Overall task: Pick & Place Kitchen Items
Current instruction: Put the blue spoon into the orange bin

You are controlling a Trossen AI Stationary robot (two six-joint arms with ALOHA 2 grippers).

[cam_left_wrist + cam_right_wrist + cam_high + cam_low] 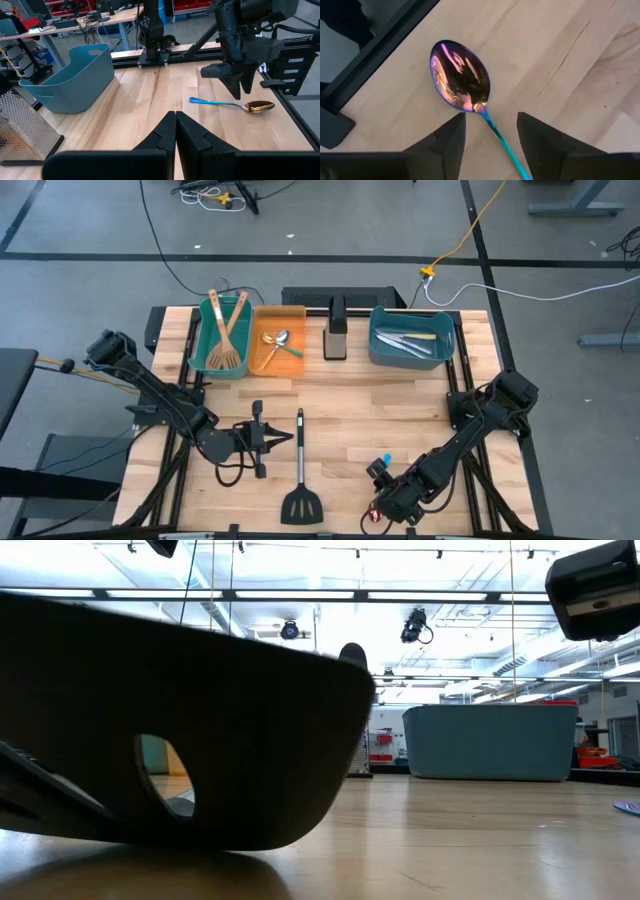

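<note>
My right claw (490, 137) hangs open astride the blue handle of the iridescent metal spoon (461, 76) lying on the wooden table (560, 55), so I should descend straight and pinch the handle squarely.

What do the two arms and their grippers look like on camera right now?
Both arms are matte black with chunky jointed links. The left gripper has slim dark fingers; a black cable loops beneath it. The right gripper has wedge-shaped black fingers tapering to points, and the spoon's reddish bowl shows near its wrist.
</note>
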